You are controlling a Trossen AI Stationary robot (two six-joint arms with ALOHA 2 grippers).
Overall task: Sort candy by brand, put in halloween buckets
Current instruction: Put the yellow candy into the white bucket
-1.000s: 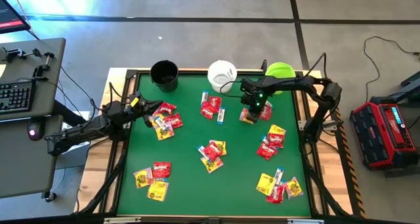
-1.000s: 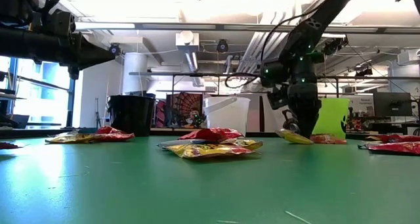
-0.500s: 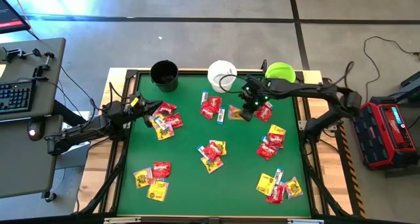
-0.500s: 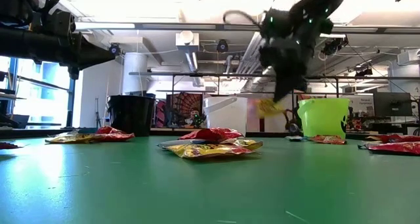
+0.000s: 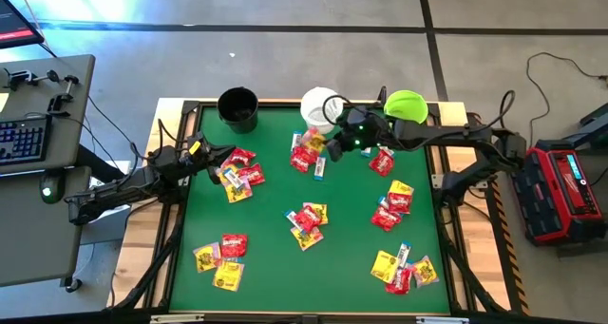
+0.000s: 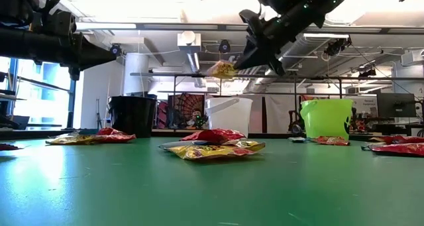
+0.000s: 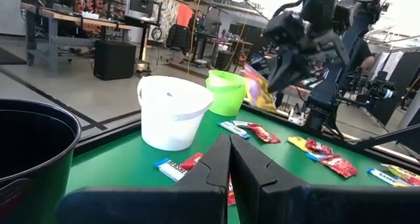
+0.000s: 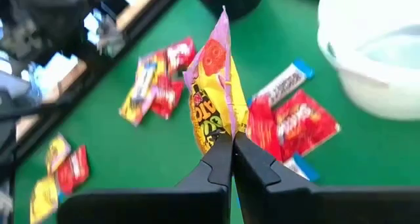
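My right gripper (image 5: 338, 144) hangs above the table's far middle, beside the white bucket (image 5: 320, 107), shut on a yellow candy packet (image 8: 213, 99). The black bucket (image 5: 237, 107) and the lime green bucket (image 5: 406, 104) stand on either side of the white one along the far edge. Red, yellow and white-and-blue candy (image 5: 306, 218) lies in loose piles on the green table. My left gripper (image 5: 220, 159) waits shut and level at the table's left edge, above a pile of packets (image 5: 239, 172). My right gripper pinches the yellow packet by one end (image 8: 222, 137) between its two fingers. The fingers come from the table's right side, slanting down. The packet sticks out beyond the fingertips (image 6: 223, 69), lifted clear of the table.
A red packet (image 5: 382, 160) lies where the right gripper was. More piles lie at the right (image 5: 394, 205), near right (image 5: 404, 269) and near left (image 5: 220, 260). The table has a raised dark frame (image 5: 180, 210). A desk with a keyboard (image 5: 21, 139) stands off to the left.
My right gripper has risen from the table with the yellow packet and gone toward the table's left and far edge, up to the white bucket. It has tipped from pointing down to a shallow slant. The packet is now lifted clear.
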